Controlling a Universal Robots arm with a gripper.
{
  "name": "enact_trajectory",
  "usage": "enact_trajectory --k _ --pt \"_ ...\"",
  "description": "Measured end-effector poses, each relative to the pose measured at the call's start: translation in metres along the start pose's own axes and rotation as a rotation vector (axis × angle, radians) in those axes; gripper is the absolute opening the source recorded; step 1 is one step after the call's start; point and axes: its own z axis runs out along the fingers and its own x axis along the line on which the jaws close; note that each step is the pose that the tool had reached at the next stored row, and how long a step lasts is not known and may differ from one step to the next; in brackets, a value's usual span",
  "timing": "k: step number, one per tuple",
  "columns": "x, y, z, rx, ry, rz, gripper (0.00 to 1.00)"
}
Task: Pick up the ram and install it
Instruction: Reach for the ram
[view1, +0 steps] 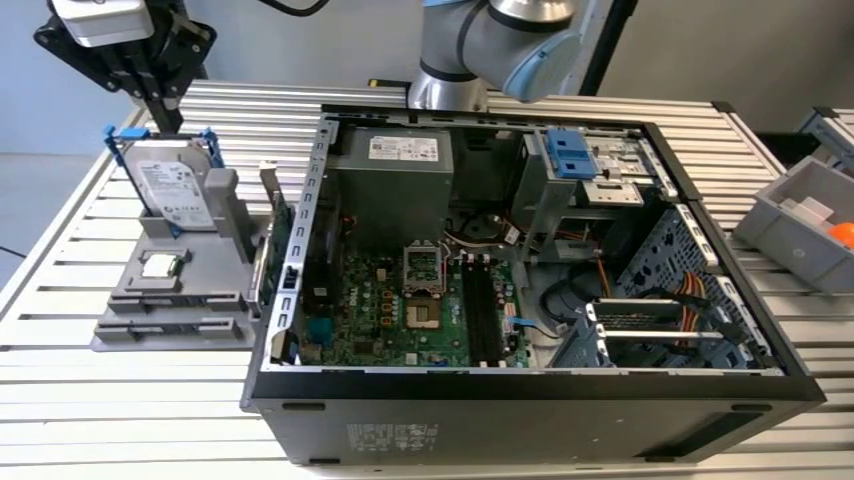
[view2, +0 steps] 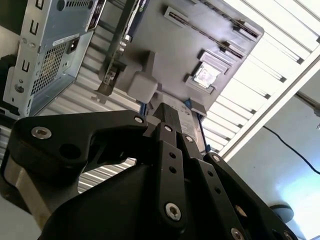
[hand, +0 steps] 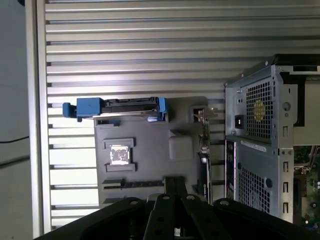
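My black gripper (view1: 163, 108) hangs at the exterior view's far left, above the grey parts holder (view1: 134, 325) and close over the silver hard drive in its blue frame (view1: 174, 185). In both wrist views its fingers (view2: 168, 116) (hand: 173, 182) look pressed together with nothing between them, pointing down at the holder (hand: 150, 160). The ram is hidden; I only see narrow dark slots (hand: 134, 184) in the holder. The black memory slots (view1: 481, 310) on the motherboard lie inside the open computer case (view1: 534, 385).
A green expansion card (view1: 276, 235) stands on edge between holder and case. A square processor chip (view1: 160, 265) lies on the holder. A grey bin (view1: 787, 215) sits at the exterior view's right. The slatted metal table (view1: 120, 410) surrounds everything.
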Motion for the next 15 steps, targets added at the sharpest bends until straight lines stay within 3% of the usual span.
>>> enact_trajectory --k 15 --pt "0.0098 0.0002 -0.0001 0.0 0.0001 -0.001 0.0"
